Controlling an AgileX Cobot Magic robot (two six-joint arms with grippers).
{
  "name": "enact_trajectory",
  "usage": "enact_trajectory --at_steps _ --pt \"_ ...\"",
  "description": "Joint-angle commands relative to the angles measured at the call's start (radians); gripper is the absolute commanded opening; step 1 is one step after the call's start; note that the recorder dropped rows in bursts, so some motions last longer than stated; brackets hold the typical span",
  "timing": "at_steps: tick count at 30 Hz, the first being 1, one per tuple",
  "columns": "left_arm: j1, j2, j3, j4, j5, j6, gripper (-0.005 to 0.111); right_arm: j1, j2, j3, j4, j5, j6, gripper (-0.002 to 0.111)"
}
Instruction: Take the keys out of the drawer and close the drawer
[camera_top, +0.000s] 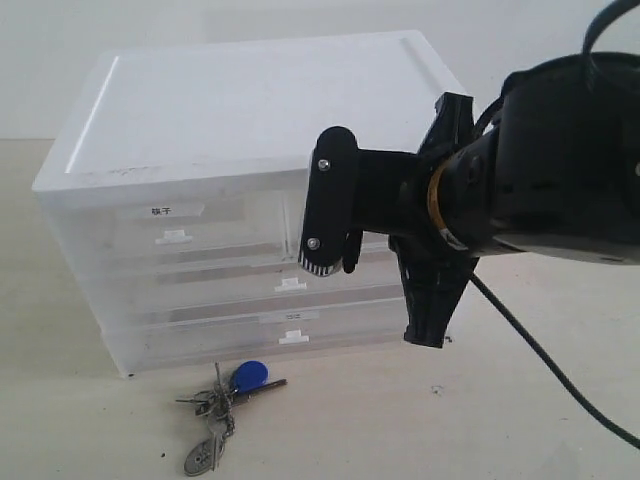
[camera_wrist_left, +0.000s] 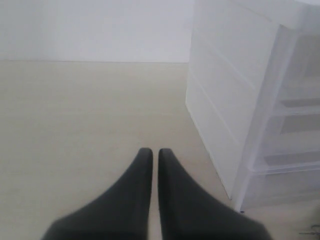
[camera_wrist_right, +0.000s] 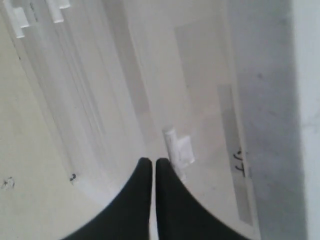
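While clenched and empty, right end effector (camera_wrist_right: 153, 162) angled downward, just beside tab handle (camera_wrist_right: 180, 147) of the drawer (camera_wrist_right: 200, 110).

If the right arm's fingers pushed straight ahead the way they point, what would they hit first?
Most likely the drawer front, just beside its small white tab handle. The right gripper, fingers shut, looks very close to it, though depth is unclear.

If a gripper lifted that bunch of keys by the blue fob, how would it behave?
Probably floppy: the keys, blue fob and silver tag look loosely linked, so they'd dangle and swing. Pushed, they'd likely slide and bunch, not roll, since they lie flat.
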Motion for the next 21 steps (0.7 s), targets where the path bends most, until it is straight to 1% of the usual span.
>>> enact_trajectory --at_steps 1,4,6,7,8,10,11,12,15,18,21 --pt "0.0 0.003 -0.004 0.0 -0.011 0.003 0.005 0.03 -0.005 0.0 0.043 0.005 -0.015 0.0" --pt "0.0 0.003 -0.004 0.0 -0.011 0.003 0.005 0.096 -0.005 0.0 0.135 -0.009 -0.059 0.0" --pt "0.0 0.003 -0.004 0.0 -0.011 0.003 0.005 0.14 -0.005 0.0 0.243 -0.028 -0.152 0.0" --pt "0.0 0.003 -0.004 0.0 -0.011 0.003 0.005 0.168 -0.005 0.0 0.416 -0.055 -0.305 0.0" --pt "0.0 0.003 -0.004 0.0 -0.011 0.003 0.005 0.171 -0.002 0.0 0.505 -0.064 -0.39 0.0" --pt "0.0 0.003 -0.004 0.0 -0.011 0.003 0.005 0.167 0.007 0.0 0.748 -0.087 -0.609 0.0" --pt "0.0 0.003 -0.004 0.0 -0.011 0.003 0.005 0.162 0.015 0.0 0.851 -0.099 -0.678 0.0" --pt "0.0 0.003 -0.004 0.0 -0.011 0.003 0.005 0.157 0.04 -0.007 1.019 -0.121 -0.813 0.0" --pt "0.0 0.003 -0.004 0.0 -0.011 0.003 0.005 0.157 0.076 -0.009 1.114 -0.209 -0.912 0.0" --pt "0.0 0.003 -0.004 0.0 -0.011 0.003 0.005 0.157 0.133 -0.009 1.122 -0.34 -0.91 0.0" --pt "0.0 0.003 -0.004 0.0 -0.011 0.003 0.005 0.157 0.13 -0.009 1.122 -0.326 -0.91 0.0"
